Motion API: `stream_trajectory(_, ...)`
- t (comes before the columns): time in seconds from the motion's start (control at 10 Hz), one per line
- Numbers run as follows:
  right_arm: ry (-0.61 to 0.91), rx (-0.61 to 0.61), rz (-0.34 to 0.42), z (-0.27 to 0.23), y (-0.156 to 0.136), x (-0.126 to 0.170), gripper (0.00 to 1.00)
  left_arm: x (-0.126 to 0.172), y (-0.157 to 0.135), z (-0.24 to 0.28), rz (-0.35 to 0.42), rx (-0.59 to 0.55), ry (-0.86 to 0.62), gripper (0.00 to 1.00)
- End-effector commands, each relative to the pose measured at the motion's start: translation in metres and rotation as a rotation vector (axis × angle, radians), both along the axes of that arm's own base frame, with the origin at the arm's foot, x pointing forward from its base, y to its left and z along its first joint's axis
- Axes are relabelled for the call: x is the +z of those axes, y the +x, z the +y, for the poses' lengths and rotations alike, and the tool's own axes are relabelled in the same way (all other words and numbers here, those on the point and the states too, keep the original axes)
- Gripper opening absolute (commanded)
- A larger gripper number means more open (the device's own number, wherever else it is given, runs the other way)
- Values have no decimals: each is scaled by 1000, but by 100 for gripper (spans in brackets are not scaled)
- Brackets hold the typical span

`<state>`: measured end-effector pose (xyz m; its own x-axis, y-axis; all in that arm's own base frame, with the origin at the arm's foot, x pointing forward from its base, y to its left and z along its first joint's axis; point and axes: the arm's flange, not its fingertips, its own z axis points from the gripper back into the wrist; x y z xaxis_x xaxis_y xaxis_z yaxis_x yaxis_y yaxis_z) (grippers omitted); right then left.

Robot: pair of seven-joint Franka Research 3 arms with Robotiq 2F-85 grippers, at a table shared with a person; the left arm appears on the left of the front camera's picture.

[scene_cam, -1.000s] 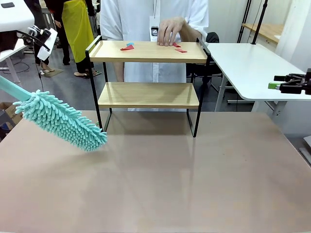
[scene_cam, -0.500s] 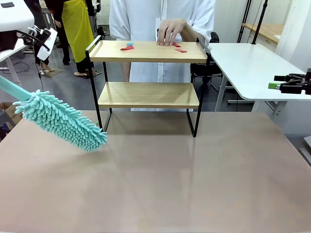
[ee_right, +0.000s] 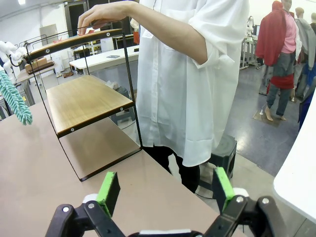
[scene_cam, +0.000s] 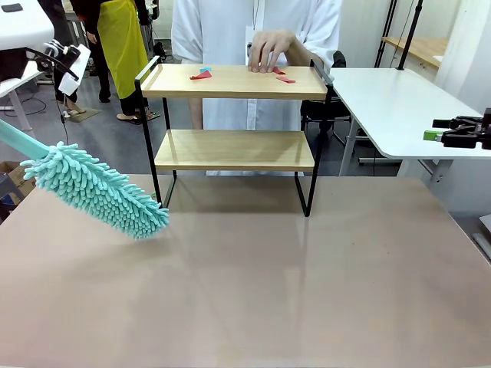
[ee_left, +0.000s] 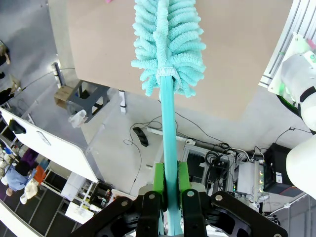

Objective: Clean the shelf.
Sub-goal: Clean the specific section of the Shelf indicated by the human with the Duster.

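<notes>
Teal duster (scene_cam: pixel 96 192), fluffy head, hangs over the left part of the brown table (scene_cam: pixel 268 291). The head slants down toward the right. Its tip is near the front left leg of the shelf (scene_cam: pixel 230 83) but apart from it. Cannot tell whether the head touches the tabletop.

Left gripper (ee_left: pixel 170 177): clamped on the duster's teal handle, one green pad pressed on each side of it. In the left wrist view the handle runs straight up from the jaws to the head, with the table edge beyond.

Right gripper (ee_right: pixel 165 185): jaws spread wide, nothing between them. In the front view it sits at the far right edge (scene_cam: pixel 439 130), level with the white side table (scene_cam: pixel 391 100) and well apart from the shelf.

Shelf position: far middle of the brown table, all four black legs on the tabletop. It has two light wood boards, one above the other, in a thin black frame. In the right wrist view it shows at the left (ee_right: pixel 84 101), seen from its end.

On the top board:
- a red scrap (scene_cam: pixel 199 76) with a small blue scrap (scene_cam: pixel 205 70) just behind it, left of centre
- red scraps (scene_cam: pixel 285 79) right of centre, beside the person's fingers

A person in a white shirt stands behind the shelf. One hand (scene_cam: pixel 268 50) is down on the back of the top board, fingertips touching the wood, right of centre. The right wrist view shows the same hand (ee_right: pixel 101 17) on the top board, forearm stretched out over it.
</notes>
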<state>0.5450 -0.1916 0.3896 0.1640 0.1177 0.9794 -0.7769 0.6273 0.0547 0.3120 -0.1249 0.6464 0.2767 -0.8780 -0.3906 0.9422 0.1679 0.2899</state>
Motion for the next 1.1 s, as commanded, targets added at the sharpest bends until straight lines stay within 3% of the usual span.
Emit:
stream_trajectory(0.0, 0, 3, -6, 2, 0, 3, 100, 2, 1, 3, -9, 6, -1, 13)
stream_trajectory(0.1, 0, 3, -6, 2, 0, 3, 100, 0, 0, 0, 0, 0, 0, 13)
stream_trajectory(0.3, 0, 3, -6, 2, 0, 3, 100, 22, -9, 12, -53, -49, -112, 13)
stream_trajectory(0.6, 0, 3, -6, 2, 0, 3, 100, 85, -25, 10, -165, -153, -343, 13)
stream_trajectory(0.8, 0, 3, -6, 2, 0, 3, 100, 133, -31, -9, -150, -69, -467, 13)
stream_trajectory(1.0, 0, 3, -6, 2, 0, 3, 100, 180, -44, -37, -192, 55, -550, 13)
